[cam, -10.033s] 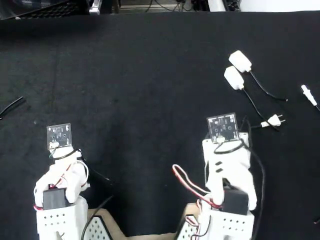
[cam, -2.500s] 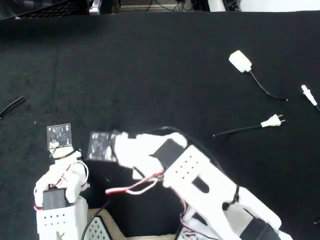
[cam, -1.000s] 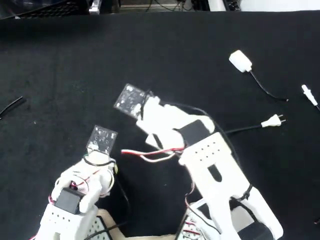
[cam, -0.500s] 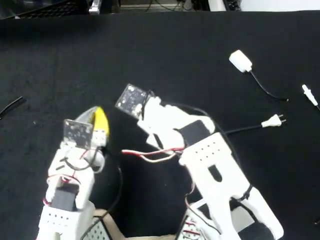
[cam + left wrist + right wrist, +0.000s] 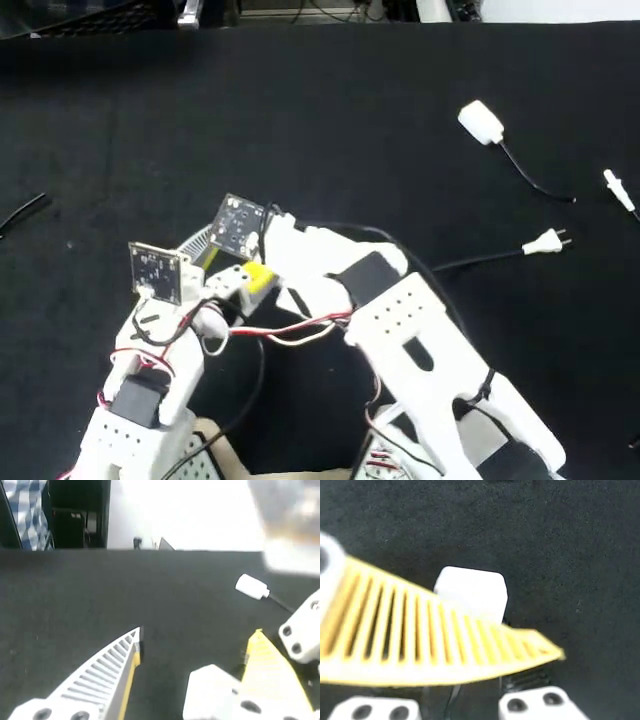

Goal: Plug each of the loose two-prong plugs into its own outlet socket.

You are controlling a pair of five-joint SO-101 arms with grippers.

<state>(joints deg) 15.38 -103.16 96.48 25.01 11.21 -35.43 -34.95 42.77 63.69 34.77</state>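
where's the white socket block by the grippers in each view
High view: white socket block lies left of centre, where the two arms meet.
Left wrist view: block at the lower edge, between the open fingers of the left gripper.
Right wrist view: block near the middle, partly behind a yellow finger.
Shared landmark: the yellow gripper finger right beside it.

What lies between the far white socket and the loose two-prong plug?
In the high view, the socket trails its black cord across that stretch; otherwise bare table to the plug.

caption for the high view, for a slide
Left arm and right arm meet at a white socket; a second socket and two-prong plug lie far right.
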